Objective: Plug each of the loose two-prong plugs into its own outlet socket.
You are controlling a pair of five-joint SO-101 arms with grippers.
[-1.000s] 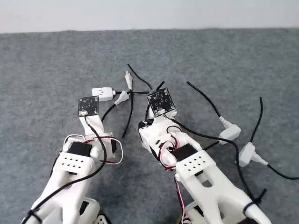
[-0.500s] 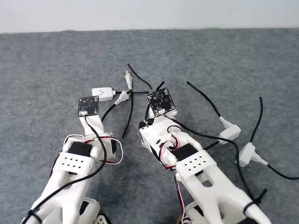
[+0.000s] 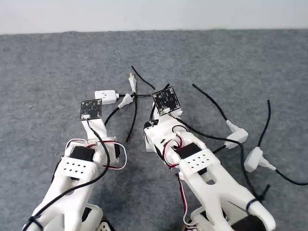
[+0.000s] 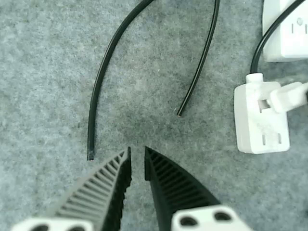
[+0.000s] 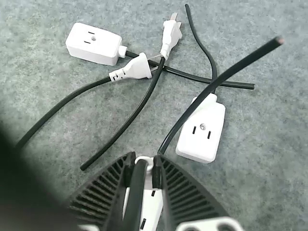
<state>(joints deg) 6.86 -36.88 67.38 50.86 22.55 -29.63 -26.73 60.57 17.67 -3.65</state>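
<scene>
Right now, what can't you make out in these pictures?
Right wrist view: white piece in the right gripper, covered by its fingers; plug or socket, cannot tell.
Left wrist view: one socket, cut off by the edge.
High view: one plug, too small to tell if seated.

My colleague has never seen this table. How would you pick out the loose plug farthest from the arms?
On the grey carpet, ahead of the two arms, black cords cross in a tangle. At its far edge lies a white two-prong plug, prongs pointing away from the arms; the neighbouring plug lies nearer, beside the white socket.
</scene>
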